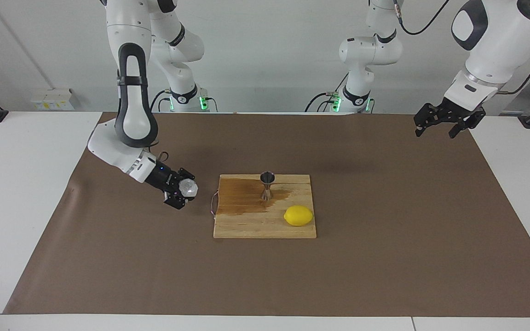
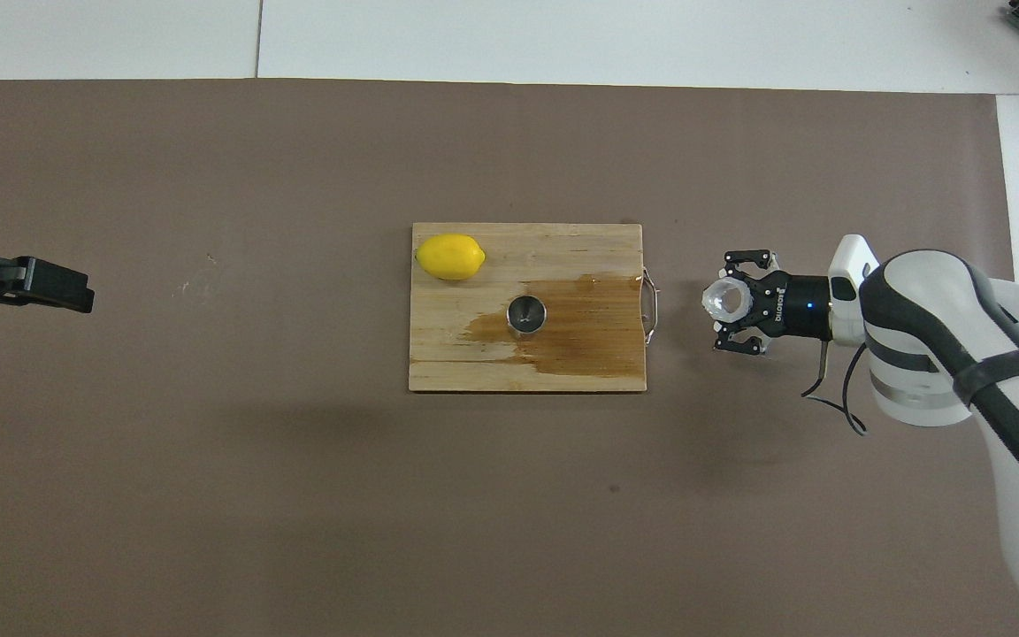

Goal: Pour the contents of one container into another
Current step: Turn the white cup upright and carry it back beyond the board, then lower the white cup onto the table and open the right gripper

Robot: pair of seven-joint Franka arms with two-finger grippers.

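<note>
Apparently past pouring: right gripper (image 1: 183, 193) clasps the cup (image 1: 187, 188) over the mat beside the board (image 1: 265, 225); next, probably set it down. Left gripper (image 1: 446, 122) waits, fingers spread.

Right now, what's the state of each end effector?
Left end effector: open, empty, waiting over the brown mat.
Right end effector: shut on the white cup, off the board's end.

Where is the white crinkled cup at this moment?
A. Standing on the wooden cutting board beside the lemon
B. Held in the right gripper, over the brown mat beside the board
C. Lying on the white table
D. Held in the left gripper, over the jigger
B: the right gripper is shut on the white crinkled cup over the brown mat, off the wooden cutting board.
</note>
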